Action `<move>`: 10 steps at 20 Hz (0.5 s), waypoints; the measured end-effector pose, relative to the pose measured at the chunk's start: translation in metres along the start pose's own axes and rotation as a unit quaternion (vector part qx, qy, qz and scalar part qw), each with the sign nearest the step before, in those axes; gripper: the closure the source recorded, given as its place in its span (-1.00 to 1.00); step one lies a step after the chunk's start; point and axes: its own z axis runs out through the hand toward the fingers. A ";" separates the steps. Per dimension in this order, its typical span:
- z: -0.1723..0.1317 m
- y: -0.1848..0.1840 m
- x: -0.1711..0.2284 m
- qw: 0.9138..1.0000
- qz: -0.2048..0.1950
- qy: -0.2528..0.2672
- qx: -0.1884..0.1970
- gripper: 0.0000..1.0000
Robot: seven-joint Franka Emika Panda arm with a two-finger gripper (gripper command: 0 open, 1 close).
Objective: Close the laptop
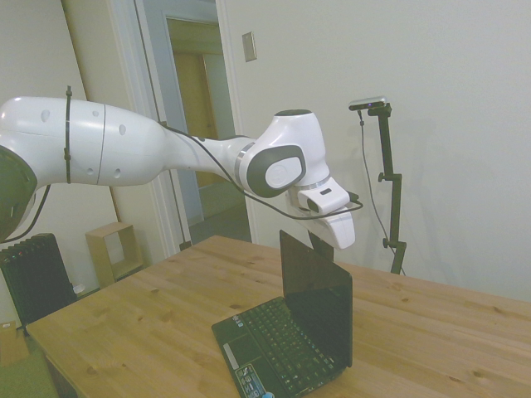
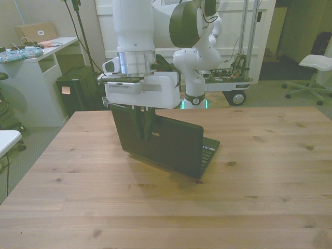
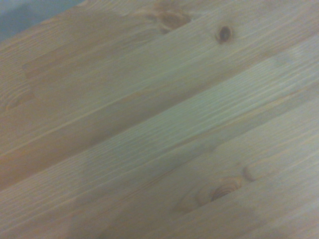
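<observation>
Laptop (image 2: 168, 141) stood open on wooden table (image 2: 259, 197), lid approx. upright, keyboard (image 1: 286, 342) facing away from front cam. I saw gripper (image 2: 143, 124) w/ fingers (image 2: 139, 125) drawn together, just behind lid's top edge. Wrist cam: bare planks only.

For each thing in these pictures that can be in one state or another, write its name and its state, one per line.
laptop: open, lid upright, screen dark, base flat on the table.
gripper: fingers close together, pointing down behind the lid's top edge; whether they touch the lid cannot be told.
door: open onto a lit hallway.
</observation>
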 end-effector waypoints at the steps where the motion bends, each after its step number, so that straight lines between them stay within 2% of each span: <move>1: -0.002 0.000 -0.003 1.000 -0.002 -0.001 0.001 1.00; 10: -0.011 0.006 -0.055 1.000 -0.007 -0.023 -0.001 1.00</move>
